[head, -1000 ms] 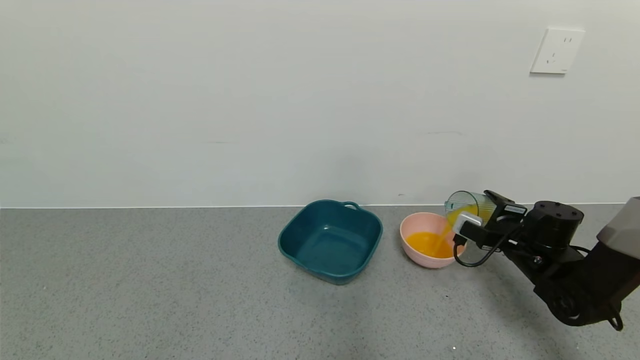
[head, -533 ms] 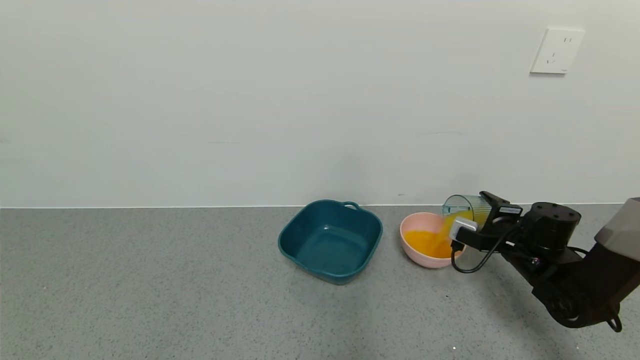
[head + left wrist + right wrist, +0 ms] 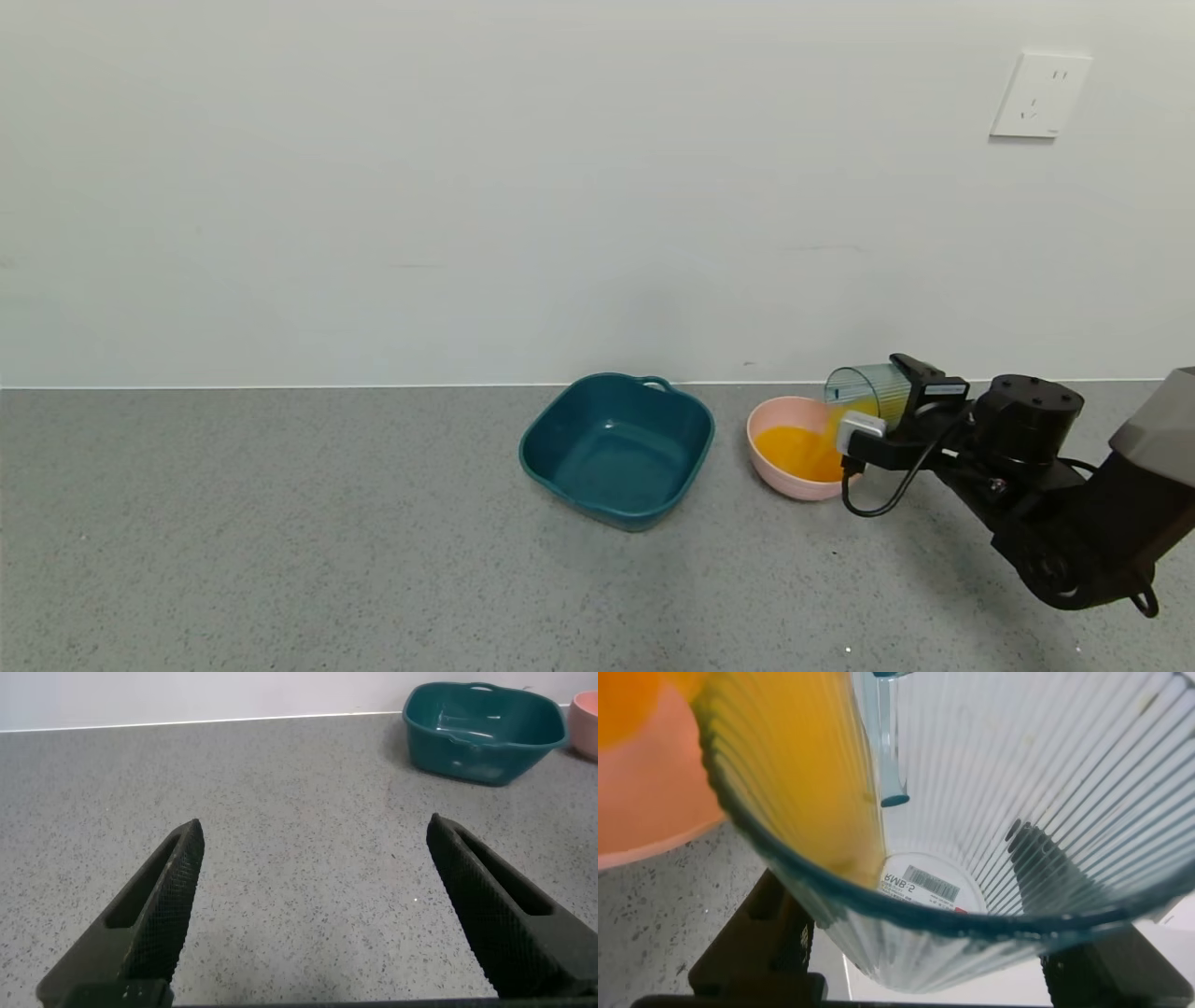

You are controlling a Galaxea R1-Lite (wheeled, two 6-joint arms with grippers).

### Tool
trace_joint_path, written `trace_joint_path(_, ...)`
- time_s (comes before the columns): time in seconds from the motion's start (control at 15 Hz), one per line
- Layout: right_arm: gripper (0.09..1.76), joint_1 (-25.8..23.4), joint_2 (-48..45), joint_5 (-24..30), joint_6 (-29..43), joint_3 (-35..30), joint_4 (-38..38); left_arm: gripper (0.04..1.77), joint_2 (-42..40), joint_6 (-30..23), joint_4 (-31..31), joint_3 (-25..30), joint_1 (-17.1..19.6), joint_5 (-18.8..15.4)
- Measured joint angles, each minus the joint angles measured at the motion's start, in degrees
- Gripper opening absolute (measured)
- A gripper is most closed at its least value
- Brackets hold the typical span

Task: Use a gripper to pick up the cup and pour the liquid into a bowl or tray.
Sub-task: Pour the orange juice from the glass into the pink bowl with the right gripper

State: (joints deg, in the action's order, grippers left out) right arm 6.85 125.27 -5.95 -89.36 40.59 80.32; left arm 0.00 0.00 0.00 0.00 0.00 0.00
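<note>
My right gripper (image 3: 887, 411) is shut on the translucent blue-grey cup (image 3: 864, 390) and holds it tipped on its side over the right rim of the pale pink bowl (image 3: 780, 415). Orange liquid (image 3: 794, 450) fills the bowl's bottom, and a thin stream still runs from the cup's mouth. In the right wrist view the ribbed cup (image 3: 990, 812) fills the frame, with a film of liquid (image 3: 799, 775) on its lower wall and the bowl (image 3: 654, 803) beside it. My left gripper (image 3: 313, 915) is open and empty over bare floor, far from the bowl.
A dark teal square basin (image 3: 618, 448) with a handle stands empty just left of the bowl; it also shows in the left wrist view (image 3: 481, 730). The grey speckled surface meets a white wall behind. A wall socket (image 3: 1039, 95) is at the upper right.
My right gripper has tipped the cup further and shifted slightly left. Less liquid is in the cup, more is in the bowl, and the stream has thinned.
</note>
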Motion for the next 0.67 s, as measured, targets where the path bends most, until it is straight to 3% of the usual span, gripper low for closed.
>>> trace_joint_path(0.67, 1.34, 0.52, 0.00, -0.06, -5.55, 0.35, 0.27, 1.72, 0.00, 0.00, 0.00, 0.00, 0.00, -0.02)
